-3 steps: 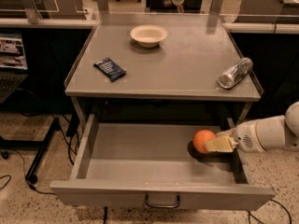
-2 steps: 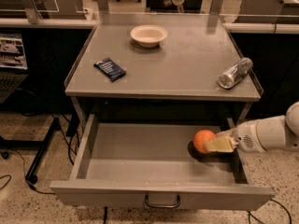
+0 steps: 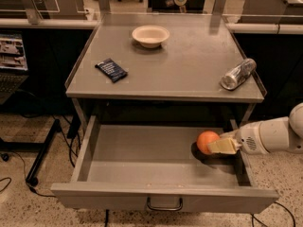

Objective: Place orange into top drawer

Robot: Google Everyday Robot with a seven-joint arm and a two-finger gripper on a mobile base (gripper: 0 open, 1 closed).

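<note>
The orange (image 3: pixel 205 139) is inside the open top drawer (image 3: pixel 142 160), near its right wall, with a dark shadow under it. My gripper (image 3: pixel 215 145) reaches in over the drawer's right side on a white arm, and its pale fingers (image 3: pixel 223 146) are opening at the orange's right side. I cannot tell whether the orange rests on the drawer floor or hangs just above it. The drawer is pulled far out, and its front panel with the small curved handle (image 3: pixel 164 205) faces me.
On the grey table top (image 3: pixel 184 56) above the drawer stand a white bowl (image 3: pixel 150 35) at the back, a dark snack packet (image 3: pixel 111 70) on the left and a silver can (image 3: pixel 238 74) lying on its side at the right edge. Cables and a stand leg lie on the floor at left.
</note>
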